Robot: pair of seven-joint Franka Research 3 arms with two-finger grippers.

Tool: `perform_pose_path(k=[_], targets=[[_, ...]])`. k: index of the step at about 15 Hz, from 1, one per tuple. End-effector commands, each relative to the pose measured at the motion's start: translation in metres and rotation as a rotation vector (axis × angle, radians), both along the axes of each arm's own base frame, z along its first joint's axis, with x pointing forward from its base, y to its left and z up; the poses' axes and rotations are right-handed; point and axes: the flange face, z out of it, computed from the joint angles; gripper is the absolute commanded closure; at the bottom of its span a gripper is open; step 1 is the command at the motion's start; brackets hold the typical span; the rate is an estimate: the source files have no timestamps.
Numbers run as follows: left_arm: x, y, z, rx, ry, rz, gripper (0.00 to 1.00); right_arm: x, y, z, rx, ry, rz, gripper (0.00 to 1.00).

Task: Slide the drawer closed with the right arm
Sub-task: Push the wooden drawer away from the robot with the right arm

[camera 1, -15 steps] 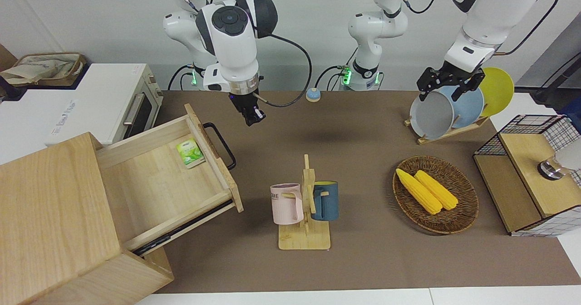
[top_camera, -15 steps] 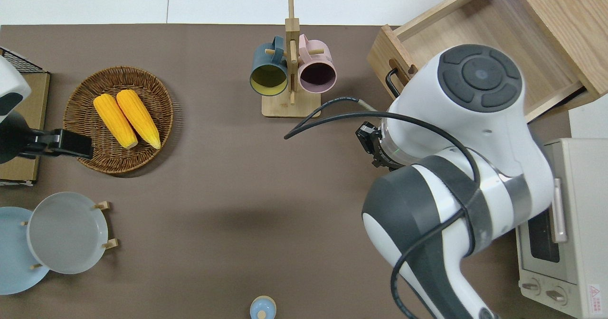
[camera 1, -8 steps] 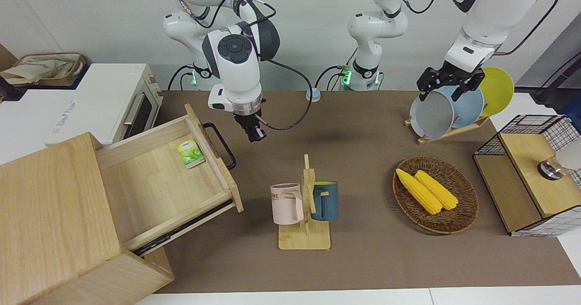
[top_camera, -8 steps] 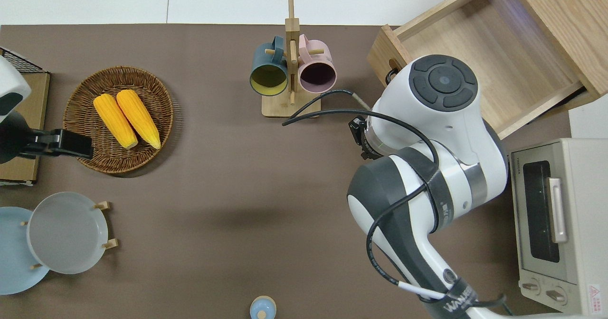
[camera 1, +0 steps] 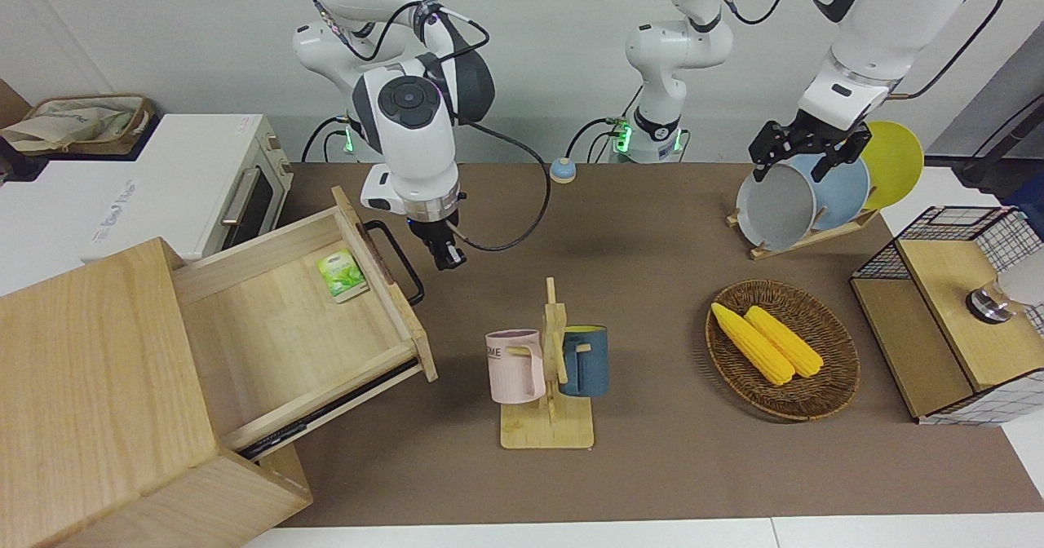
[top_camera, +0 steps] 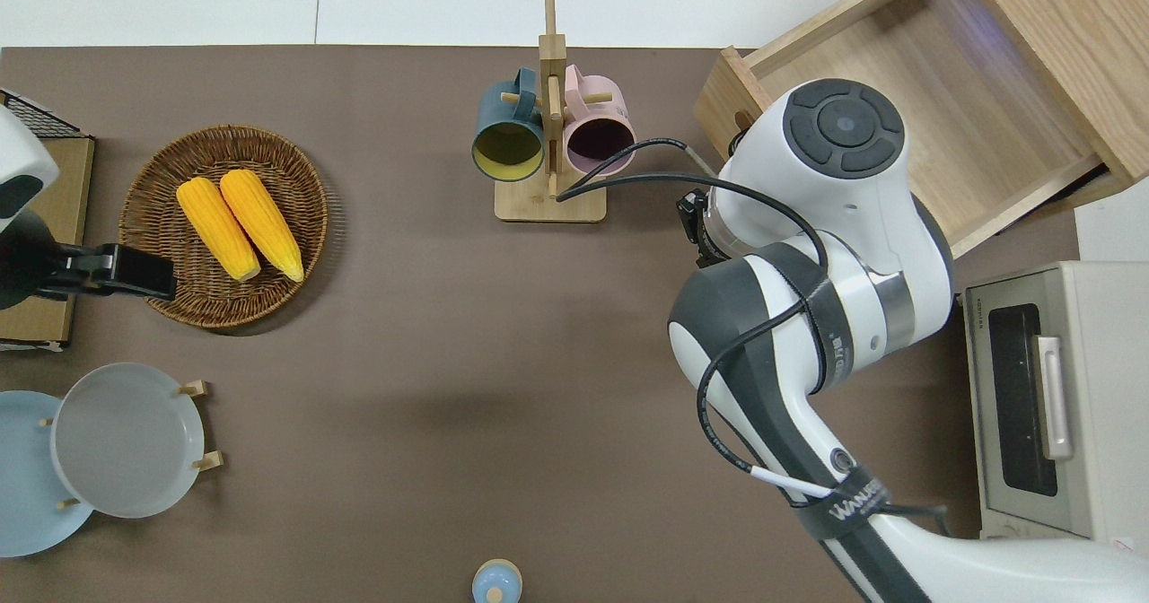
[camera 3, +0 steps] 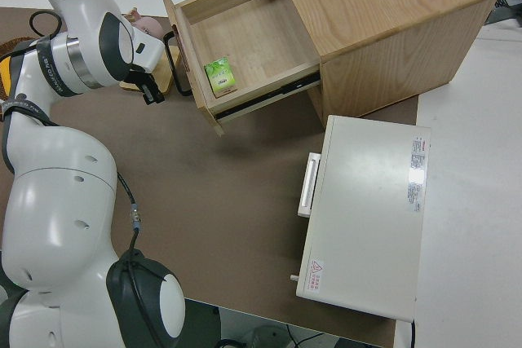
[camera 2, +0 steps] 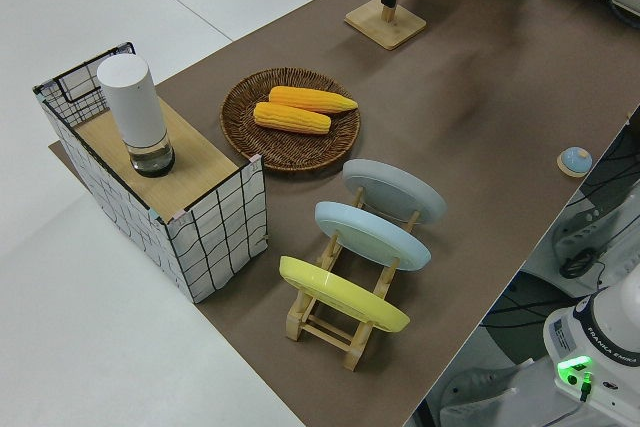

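The drawer (camera 1: 277,336) stands pulled out of the pale wooden cabinet (camera 1: 90,385) at the right arm's end of the table. It also shows in the overhead view (top_camera: 942,91) and in the right side view (camera 3: 245,46). A green packet (camera 1: 341,274) lies in it. Its black bar handle (camera 1: 401,261) faces the middle of the table. My right gripper (camera 1: 447,259) hangs low over the brown mat, just beside the handle on the left arm's side, with a small gap. It is shut and empty. It also shows in the right side view (camera 3: 152,94). My left gripper (camera 1: 795,161) is parked, open.
A wooden mug rack (camera 1: 546,369) with a pink and a blue mug stands close to the drawer front. A toaster oven (camera 1: 188,181) sits beside the cabinet, nearer to the robots. A wicker basket of corn (camera 1: 783,348), a plate rack (camera 1: 807,197) and a wire-mesh basket (camera 1: 954,303) lie toward the left arm's end.
My right arm has come down and moved away from the robots toward the drawer's handle. The drawer has not moved. The left arm has not moved.
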Motion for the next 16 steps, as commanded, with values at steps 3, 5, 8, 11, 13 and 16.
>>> perform_pose_path(k=[3,5,8,11,13,16], targets=[[0.002,0.001,0.003,0.016,0.006,-0.012,0.01,0.027,-0.014,0.007,0.008,-0.053,-0.038,1.000],[0.002,0.001,0.003,0.016,0.006,-0.012,0.01,0.032,-0.019,0.010,0.018,-0.075,-0.048,1.000],[0.002,0.001,0.003,0.016,0.006,-0.012,0.01,0.041,-0.036,0.012,0.028,-0.095,-0.076,1.000],[0.002,0.001,0.003,0.016,0.006,-0.012,0.01,0.051,-0.051,0.008,0.036,-0.093,-0.071,1.000],[0.002,0.001,0.004,0.016,0.005,-0.012,0.01,0.057,-0.061,0.009,0.042,-0.099,-0.083,1.000],[0.002,0.001,0.004,0.016,0.005,-0.012,0.01,0.067,-0.081,0.010,0.065,-0.106,-0.121,1.000]])
